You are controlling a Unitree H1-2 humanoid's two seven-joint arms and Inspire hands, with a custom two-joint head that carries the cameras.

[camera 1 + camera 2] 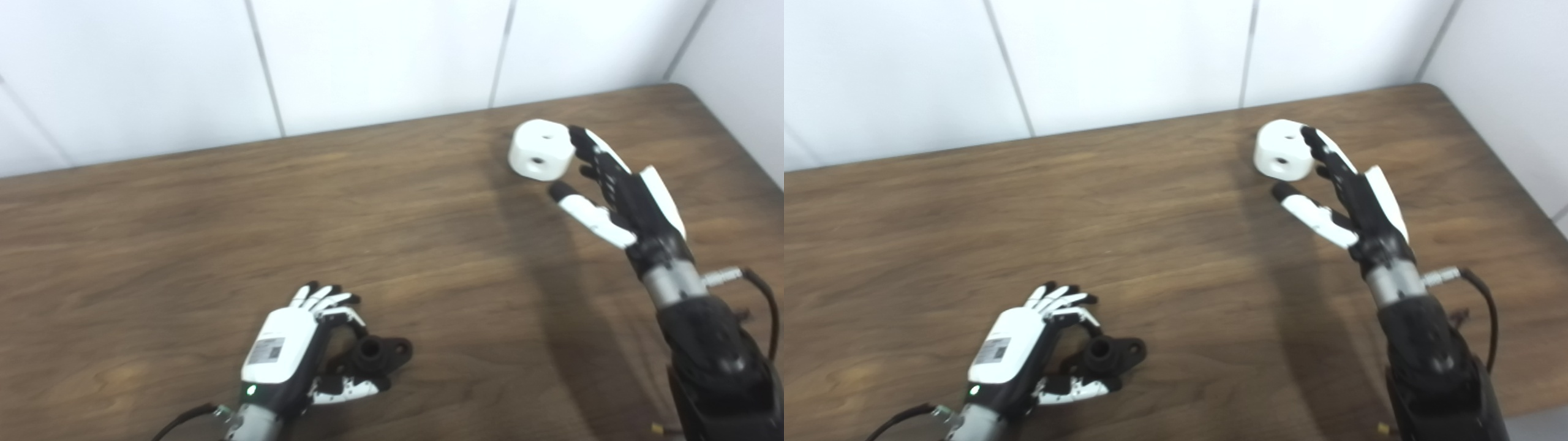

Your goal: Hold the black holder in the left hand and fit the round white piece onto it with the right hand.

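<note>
- My left hand curls around the black holder, low at the bench's near edge.
- My right hand is spread, fingers in the air near the round white piece at the far right; no firm grip shows.

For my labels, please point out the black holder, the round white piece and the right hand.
black holder [375, 354]: left eye view, on its central round hub.
round white piece [539, 147]: left eye view, on its front side wall.
right hand [618, 190]: left eye view, on the palm.
</note>
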